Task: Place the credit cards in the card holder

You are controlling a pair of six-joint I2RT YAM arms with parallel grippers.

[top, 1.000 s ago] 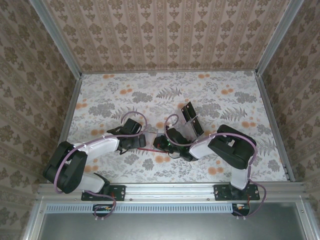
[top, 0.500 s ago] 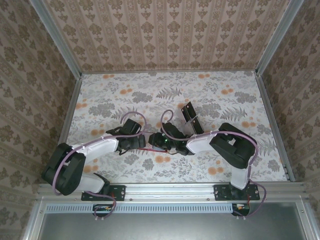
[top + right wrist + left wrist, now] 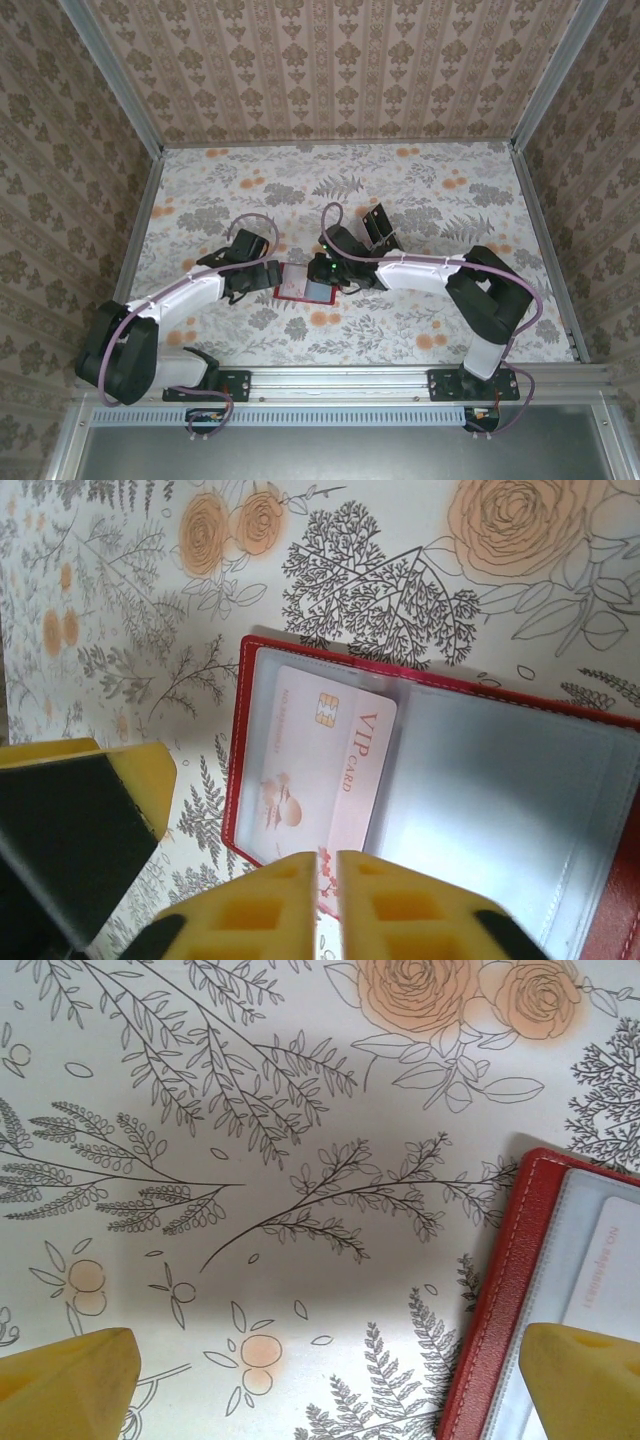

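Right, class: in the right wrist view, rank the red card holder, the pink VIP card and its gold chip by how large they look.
Largest: the red card holder, lying open and running past the picture's edge.
Middle: the pink VIP card, tucked in one clear pocket.
Smallest: the gold chip, by far.

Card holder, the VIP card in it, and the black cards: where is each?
card holder (image 3: 500,790): right wrist view, empty clear pocket.
VIP card (image 3: 320,770): right wrist view, middle of its face.
black cards (image 3: 379,224): top external view, dark face.

FREE: you can pass over the bare table far and right | BLOCKED: open card holder between left gripper and right gripper; black cards just beyond.
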